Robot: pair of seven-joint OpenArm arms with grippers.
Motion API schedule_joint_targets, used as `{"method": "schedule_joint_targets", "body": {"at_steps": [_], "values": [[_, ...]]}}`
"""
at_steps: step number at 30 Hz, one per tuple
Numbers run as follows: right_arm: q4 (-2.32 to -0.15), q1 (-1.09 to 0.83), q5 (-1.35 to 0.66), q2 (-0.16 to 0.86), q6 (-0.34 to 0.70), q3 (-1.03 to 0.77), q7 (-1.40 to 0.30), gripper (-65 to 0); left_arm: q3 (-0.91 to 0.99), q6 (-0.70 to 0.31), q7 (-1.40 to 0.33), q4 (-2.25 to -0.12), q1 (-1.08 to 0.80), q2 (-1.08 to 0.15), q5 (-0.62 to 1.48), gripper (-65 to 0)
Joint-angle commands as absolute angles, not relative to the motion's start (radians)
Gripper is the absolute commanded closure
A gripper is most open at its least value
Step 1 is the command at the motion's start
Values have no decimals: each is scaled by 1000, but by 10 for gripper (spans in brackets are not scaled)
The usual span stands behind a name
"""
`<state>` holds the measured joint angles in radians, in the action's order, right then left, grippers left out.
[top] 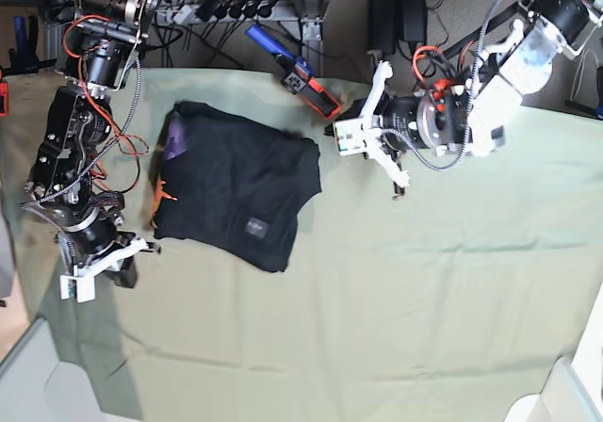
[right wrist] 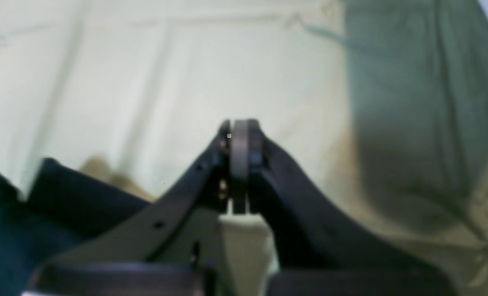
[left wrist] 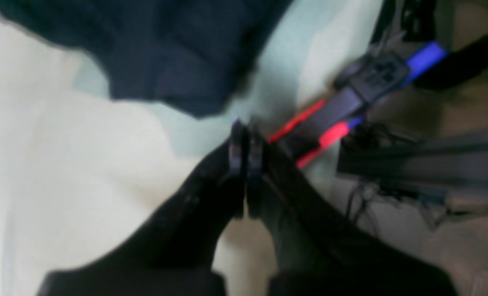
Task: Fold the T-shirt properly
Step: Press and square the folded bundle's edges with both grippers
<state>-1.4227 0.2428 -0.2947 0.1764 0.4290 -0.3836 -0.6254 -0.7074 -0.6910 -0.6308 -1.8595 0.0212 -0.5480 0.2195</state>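
Note:
The black T-shirt (top: 236, 185) lies folded into a rough rectangle on the left half of the table, with a purple patch and orange print at its left edge and a small grey label near the front. Its edge (left wrist: 166, 53) fills the top of the blurred left wrist view. My left gripper (left wrist: 246, 135) is shut and empty, hovering just off the shirt's far right corner (top: 337, 132). My right gripper (right wrist: 242, 131) is also shut on nothing, over bare sheet. It sits near the shirt's front left corner (top: 121, 271), with dark cloth (right wrist: 30, 213) at its lower left.
A pale green sheet (top: 424, 290) covers the table. A red, black and blue clamp tool (top: 300, 75) lies at the table's far edge, close to the left gripper (left wrist: 351, 102). Cables and power strips (top: 245, 8) run behind the table.

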Motion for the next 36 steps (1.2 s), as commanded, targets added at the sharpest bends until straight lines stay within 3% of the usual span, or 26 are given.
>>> {"method": "schedule_joint_targets", "body": {"at_steps": [1,8,21,29,36], "values": [[-1411,266,-307,199,496,-380,-602,0,-724,-698,-582,-1843,54,-539,191,0],[-1316,290,-306,221,497,-303,-598,0,-841,-698,-522,-1681,142,-458,136,0],[-1317,251,-222,263,497,-89,-645,0,-843,-698,-430,-1406,239,-389,89,0],[-1357,192,-408,352,497,-89,-776,0,-843,-698,-346,-1229,345,-399,84,0],[-1499,54,-544,350,497,-91,-819,0,-843,-698,-266,-1084,472,-371,85,0]]}}
